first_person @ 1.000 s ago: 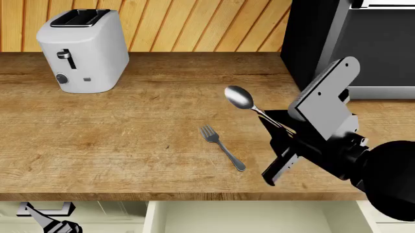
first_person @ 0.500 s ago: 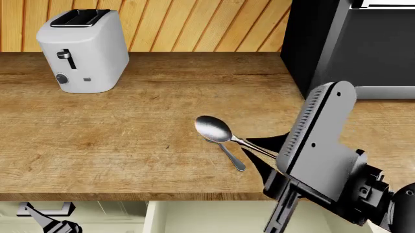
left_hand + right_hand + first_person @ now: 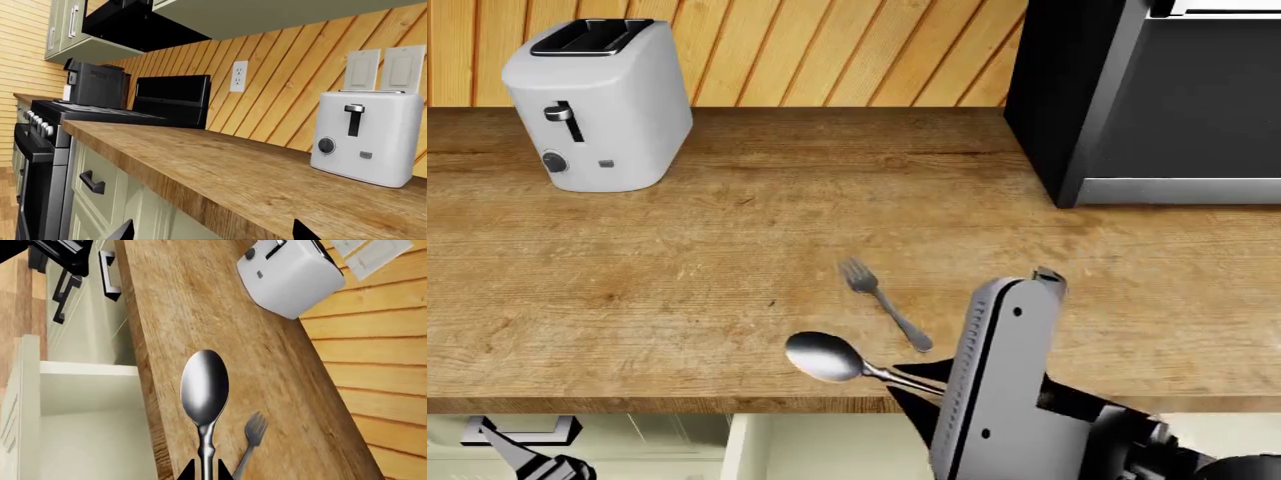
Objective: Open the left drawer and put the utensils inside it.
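The right gripper (image 3: 205, 475) is clamped on the spoon (image 3: 827, 358) by its handle, bowl jutting over the counter's (image 3: 694, 300) front edge, probably so it can drop straight into the open drawer (image 3: 87, 435) below. The drawer's visible part is bare (much is hidden). The fork (image 3: 884, 303) lies on the counter. The left gripper (image 3: 210, 235) shows only fingertips; its state is unclear.
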You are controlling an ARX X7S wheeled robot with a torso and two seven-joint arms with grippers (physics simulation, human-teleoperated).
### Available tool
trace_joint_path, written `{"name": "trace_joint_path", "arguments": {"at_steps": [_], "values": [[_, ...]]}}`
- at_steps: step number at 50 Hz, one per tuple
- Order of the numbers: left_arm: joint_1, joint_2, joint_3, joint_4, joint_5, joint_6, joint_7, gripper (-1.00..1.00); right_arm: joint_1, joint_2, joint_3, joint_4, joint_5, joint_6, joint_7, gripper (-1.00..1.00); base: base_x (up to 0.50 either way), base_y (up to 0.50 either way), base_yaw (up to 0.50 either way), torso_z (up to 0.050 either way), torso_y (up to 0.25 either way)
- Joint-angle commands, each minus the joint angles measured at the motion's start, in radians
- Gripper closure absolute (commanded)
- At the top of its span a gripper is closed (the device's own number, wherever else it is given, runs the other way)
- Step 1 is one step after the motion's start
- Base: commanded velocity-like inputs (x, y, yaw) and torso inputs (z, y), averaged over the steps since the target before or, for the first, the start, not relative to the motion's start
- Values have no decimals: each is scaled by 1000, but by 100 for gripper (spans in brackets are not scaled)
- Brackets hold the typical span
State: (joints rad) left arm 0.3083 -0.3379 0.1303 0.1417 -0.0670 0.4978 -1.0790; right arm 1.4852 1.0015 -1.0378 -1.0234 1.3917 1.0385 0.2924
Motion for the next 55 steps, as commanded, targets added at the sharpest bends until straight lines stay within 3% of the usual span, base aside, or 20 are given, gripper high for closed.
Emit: {"name": "trace_joint_path", "arguments": {"at_steps": [1, 7, 11, 55], "values": [[1, -1, 0, -1, 0, 1, 0, -100, 262, -42, -388, -24, 9, -120, 96, 100, 0, 0, 0, 0, 0], [0, -1, 1, 0, 0, -1, 0, -100, 459, -82, -749, -24, -44, -288, 162, 100, 0, 0, 0, 0, 0], [0, -2, 1, 0, -1, -4, 0, -100, 498, -119, -868, -22, -67, -324, 202, 100, 0, 0, 0, 0, 0], [6, 0, 3, -8, -3, 1, -3, -100, 436, -387, -945, 97, -72, -230, 322, 100, 0, 0, 0, 0, 0]]}}
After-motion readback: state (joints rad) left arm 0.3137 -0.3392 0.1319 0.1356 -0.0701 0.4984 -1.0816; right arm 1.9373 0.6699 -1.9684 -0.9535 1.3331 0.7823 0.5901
